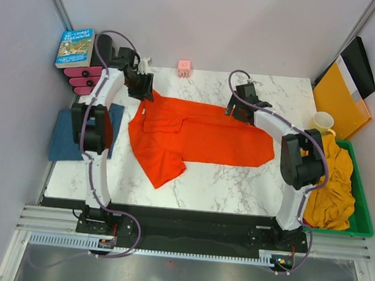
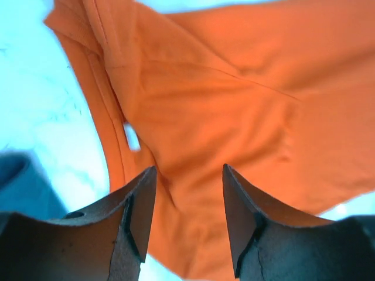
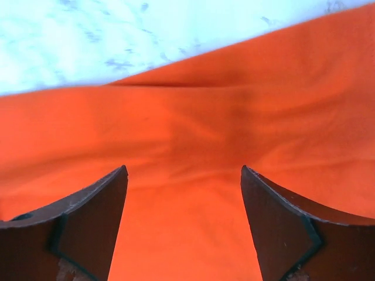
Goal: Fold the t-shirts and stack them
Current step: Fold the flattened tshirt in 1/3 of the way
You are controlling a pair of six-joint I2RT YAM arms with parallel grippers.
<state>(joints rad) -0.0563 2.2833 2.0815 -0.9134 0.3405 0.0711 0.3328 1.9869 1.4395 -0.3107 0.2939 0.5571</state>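
Only the top view takes in the whole table (image 1: 236,184): the orange-red shirt (image 1: 201,138) lies spread across the centre, a teal shirt (image 1: 61,139) sits at the left edge and a mustard shirt (image 1: 334,186) fills a green bin (image 1: 364,208) on the right. The left gripper (image 1: 141,86) hangs over the orange-red shirt's upper left corner, the right gripper (image 1: 238,110) over its upper edge. The wrist views show the fingers: both grippers are parted, the right wider, with flat cloth beneath and nothing held.
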